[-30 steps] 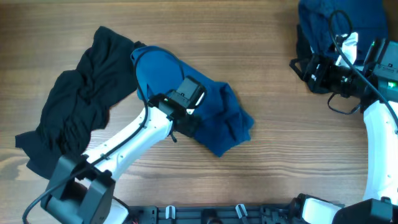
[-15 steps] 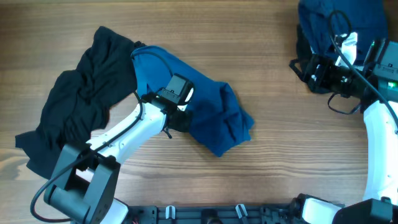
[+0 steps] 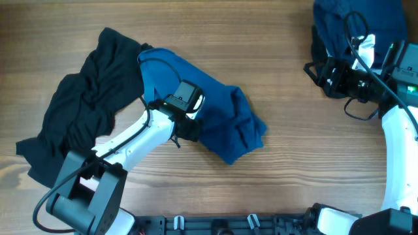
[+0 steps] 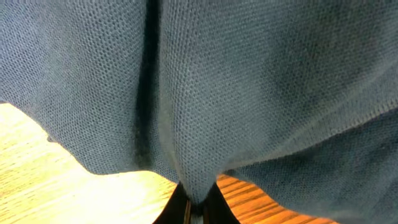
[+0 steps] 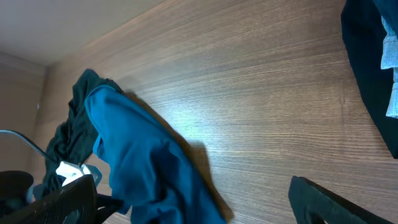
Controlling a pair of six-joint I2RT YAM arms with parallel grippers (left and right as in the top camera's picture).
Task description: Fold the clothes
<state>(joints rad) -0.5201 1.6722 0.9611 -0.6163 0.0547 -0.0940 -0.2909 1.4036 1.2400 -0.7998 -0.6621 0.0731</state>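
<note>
A large royal-blue garment (image 3: 225,124) lies crumpled mid-table, its left edge overlapping a black garment (image 3: 85,111) of similar size. My left gripper (image 3: 191,129) sits at the blue garment's near left edge. In the left wrist view the blue cloth (image 4: 249,81) fills the frame, and a fold of it is pinched in the shut left gripper (image 4: 198,210). My right gripper (image 3: 312,72) hangs open at the far right, away from both garments. The right wrist view looks across at the blue garment (image 5: 143,162) from between the right gripper (image 5: 193,205) fingers, which hold nothing.
A heap of dark blue and black clothes (image 3: 356,23) lies at the back right corner, beside the right arm; the dark heap (image 5: 373,74) with a pale piece also shows at the right wrist view's edge. Bare wooden table (image 3: 294,156) lies between the arms.
The left gripper has closed on a fold of the blue garment and moved slightly down. The right arm has not moved.
</note>
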